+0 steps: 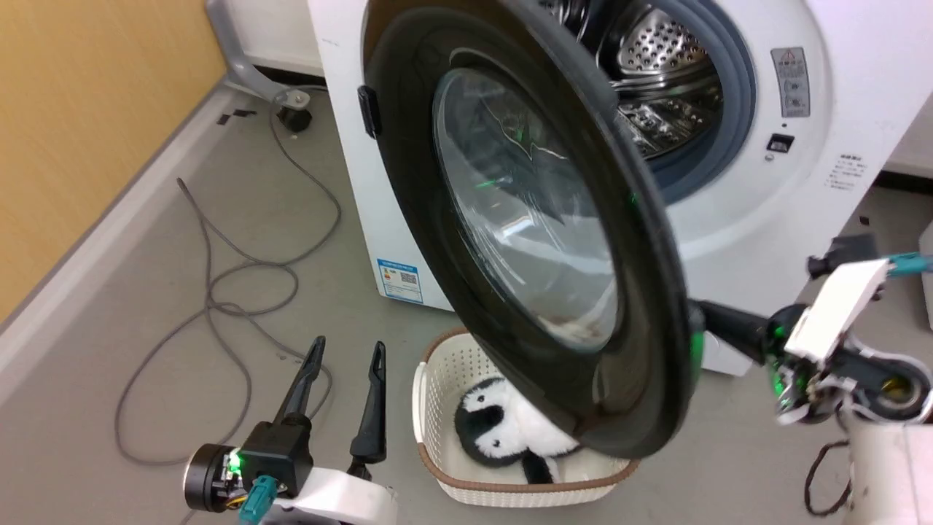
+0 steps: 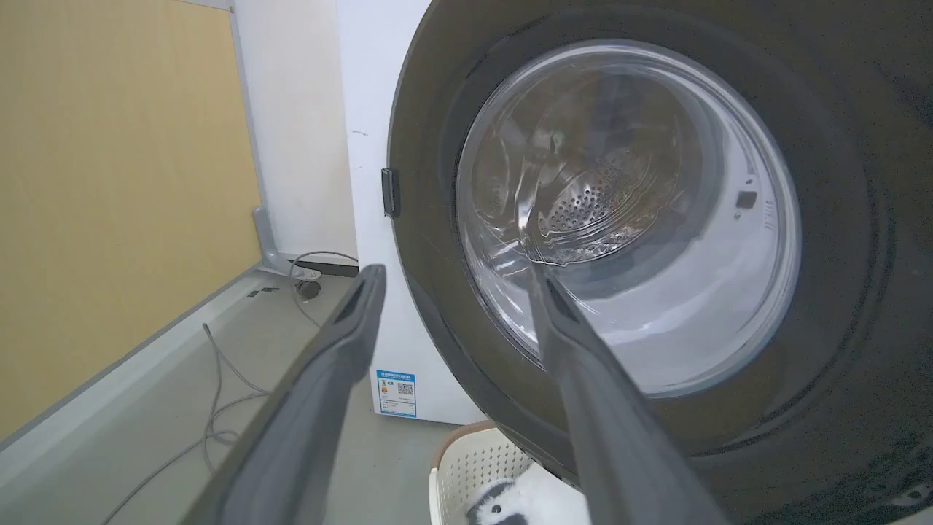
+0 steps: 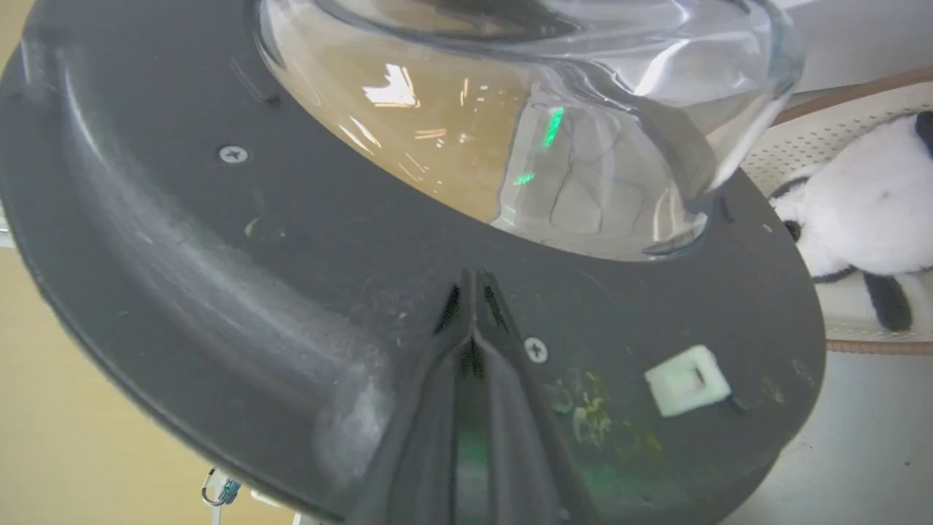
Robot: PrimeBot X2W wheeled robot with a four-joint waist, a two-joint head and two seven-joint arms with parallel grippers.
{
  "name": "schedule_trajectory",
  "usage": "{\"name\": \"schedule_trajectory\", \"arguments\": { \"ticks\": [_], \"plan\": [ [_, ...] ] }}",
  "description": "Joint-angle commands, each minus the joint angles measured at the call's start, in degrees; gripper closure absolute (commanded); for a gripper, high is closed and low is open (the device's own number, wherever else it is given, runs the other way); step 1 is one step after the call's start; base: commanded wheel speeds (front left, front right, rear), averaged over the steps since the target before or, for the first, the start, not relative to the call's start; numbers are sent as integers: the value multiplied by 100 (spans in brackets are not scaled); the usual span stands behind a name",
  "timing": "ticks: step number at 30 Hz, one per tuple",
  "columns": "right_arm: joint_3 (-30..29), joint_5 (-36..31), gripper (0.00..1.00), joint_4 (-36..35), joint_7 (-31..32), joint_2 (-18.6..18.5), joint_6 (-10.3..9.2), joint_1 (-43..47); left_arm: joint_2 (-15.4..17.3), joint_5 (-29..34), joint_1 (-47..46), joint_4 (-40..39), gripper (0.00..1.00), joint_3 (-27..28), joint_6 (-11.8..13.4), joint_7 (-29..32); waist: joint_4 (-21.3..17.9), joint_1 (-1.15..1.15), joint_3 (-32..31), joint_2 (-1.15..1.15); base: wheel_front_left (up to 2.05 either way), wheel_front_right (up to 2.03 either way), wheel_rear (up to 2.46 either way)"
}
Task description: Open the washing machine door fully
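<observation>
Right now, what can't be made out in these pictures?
- Right wrist view: whether the right gripper's shut jaws touch the washing machine door is unclear.
- Head view: the door hides those jaws' tips and part of the plush toy in the basket.
- Head view: sticker print too small to read.

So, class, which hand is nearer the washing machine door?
Right. The right hand, shut, has its tips at the inner face of the washing machine door, near the rim; the left hand, open, stands apart before its outer face.

Passage under the washing machine door (image 1: 408, 189) is blocked by a basket (image 1: 446, 368); floor (image 1: 146, 240) leftward is left open.
</observation>
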Motion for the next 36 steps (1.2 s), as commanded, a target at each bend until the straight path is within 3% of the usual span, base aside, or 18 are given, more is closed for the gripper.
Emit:
{"name": "schedule_trajectory", "arguments": {
  "ticks": [1, 10, 18, 24, 30, 36],
  "plan": [
    [204, 186, 100, -101, -79, 41, 7, 185, 7, 25, 84, 11, 0, -17, -30, -30, 54, 1, -48, 0, 0, 0, 0],
    [1701, 1519, 100, -654, -857, 42, 7, 949, 7, 43, 245, 31, 0, -31, -88, -30, 244, 1, -139, 0, 0, 0, 0],
    [2604, 1964, 100, -927, -1426, 42, 7, 1208, 7, 16, 310, 80, 0, -55, -105, -30, 465, 1, -125, 0, 0, 0, 0],
    [2863, 2039, 100, -900, -1552, 42, 7, 1219, 7, 12, 311, 101, 0, -23, -112, -30, 496, 1, -98, 0, 0, 0, 0],
    [2744, 1901, 100, -1029, -1777, 14, 7, 1230, 7, 4, 305, 121, 0, 40, -90, -30, 406, 1, -158, 0, 0, 0, 0],
    [2501, 1127, 100, -1756, -2567, -446, 7, 1280, 7, 12, 325, 110, 0, 139, -111, -30, 168, 1, -209, 0, 0, 0, 0]
  ]
}}
